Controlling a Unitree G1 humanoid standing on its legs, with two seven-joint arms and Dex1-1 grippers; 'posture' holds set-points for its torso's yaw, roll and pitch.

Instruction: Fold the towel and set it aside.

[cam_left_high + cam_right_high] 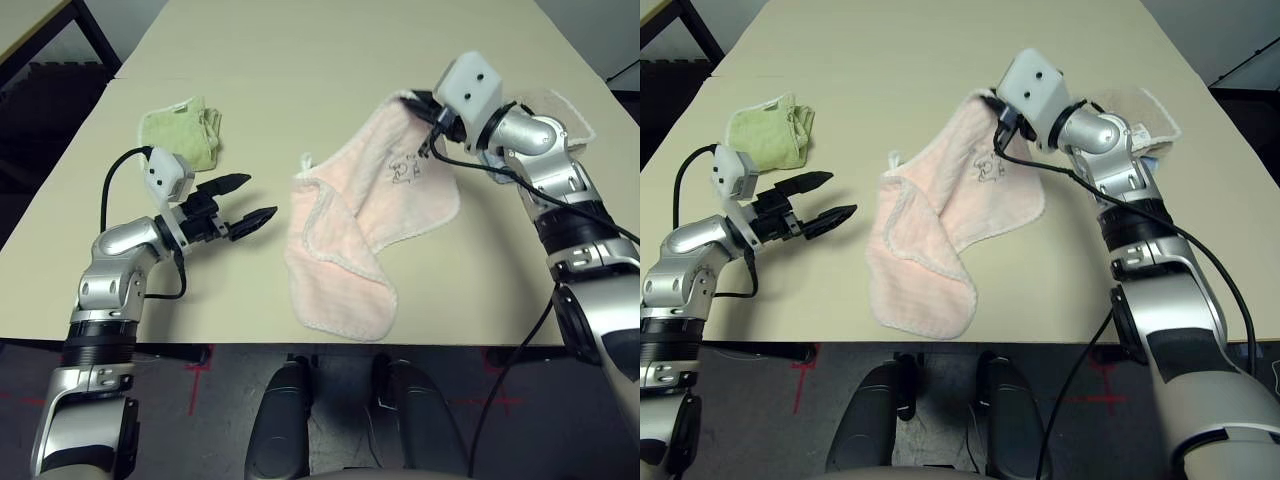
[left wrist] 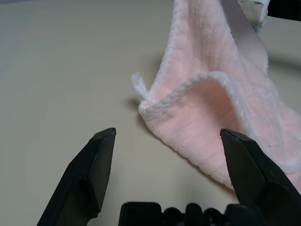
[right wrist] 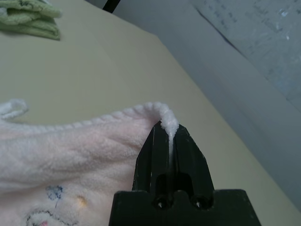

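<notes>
The pale pink towel point(image 1: 350, 230) lies rumpled in the middle of the table, one long side doubled over itself, with a small loop point(image 1: 305, 160) at its left edge. My right gripper point(image 1: 412, 102) is shut on the towel's far corner; the white corded edge point(image 3: 165, 118) is pinched between its fingers and lifted well up. My left gripper point(image 1: 258, 197) hovers low over the table just left of the towel, open and holding nothing, its fingers point(image 2: 96, 169) pointing at the looped edge.
A folded light green towel point(image 1: 183, 130) sits at the far left, behind my left gripper. A beige towel point(image 1: 1140, 105) lies at the far right under my right forearm. The tan table point(image 1: 300, 50) stretches away behind the towels.
</notes>
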